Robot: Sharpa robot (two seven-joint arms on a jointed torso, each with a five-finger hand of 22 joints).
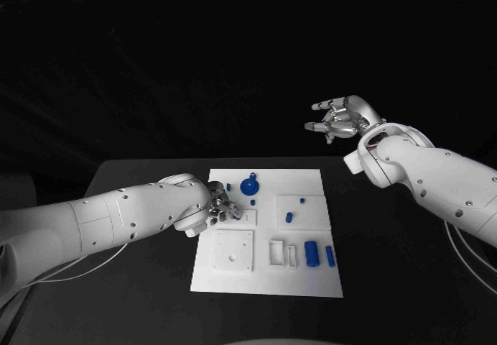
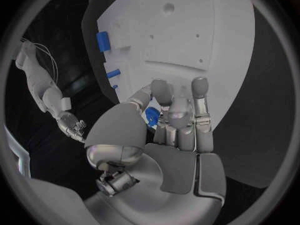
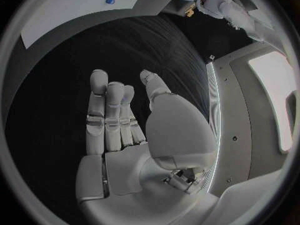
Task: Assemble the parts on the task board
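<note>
Left hand [image 1: 220, 208] pinches a small blue part [image 2: 151, 116] over the white task board [image 1: 311, 280]. Right hand [image 1: 340, 119] hangs empty, fingers apart, well away. Assembly looks early: blue pegs [image 1: 312, 253] lie loose; a blue disc [image 1: 250, 187] stands at the far end.

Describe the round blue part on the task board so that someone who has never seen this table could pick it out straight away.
Start at the white task board in the middle of the black table, and go to its far edge, just beyond the left hand. There stands the round blue disc with a short stem sticking up from it. Every other blue part on the board is a small peg or a cylinder; this is the only wide, round one.
</note>
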